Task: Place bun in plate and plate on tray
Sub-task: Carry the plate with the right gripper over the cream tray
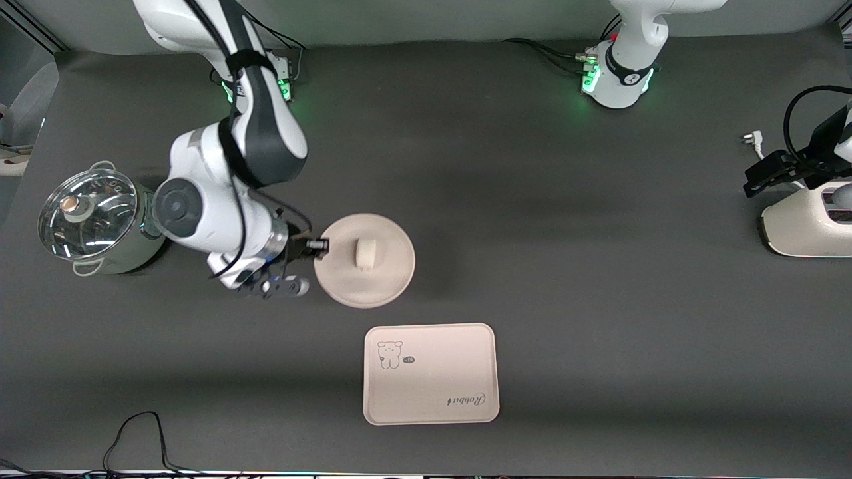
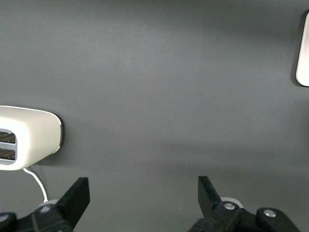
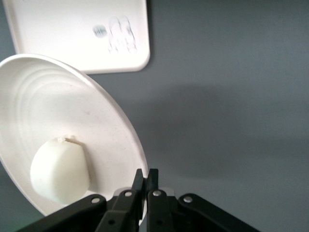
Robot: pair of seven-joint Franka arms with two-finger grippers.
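Steel pot (image 1: 100, 226) with glass lid (image 1: 86, 213) and copper-coloured knob, standing on dark grey table (image 1: 532, 233) at right arm's end. White two-slot toaster (image 1: 809, 226) at left arm's end, cord trailing. Black cable (image 1: 140, 436) looped along table's near edge.

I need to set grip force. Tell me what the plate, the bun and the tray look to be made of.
Plate: matte cream, faint concentric rings inside, probably ceramic or melamine. Bun: smooth, matte off-white lump, looks like soft dough, possibly a foam replica. Tray: cream-pink, printed cartoon and script, rounded corners, likely moulded plastic. The right gripper is shut on the plate's rim.
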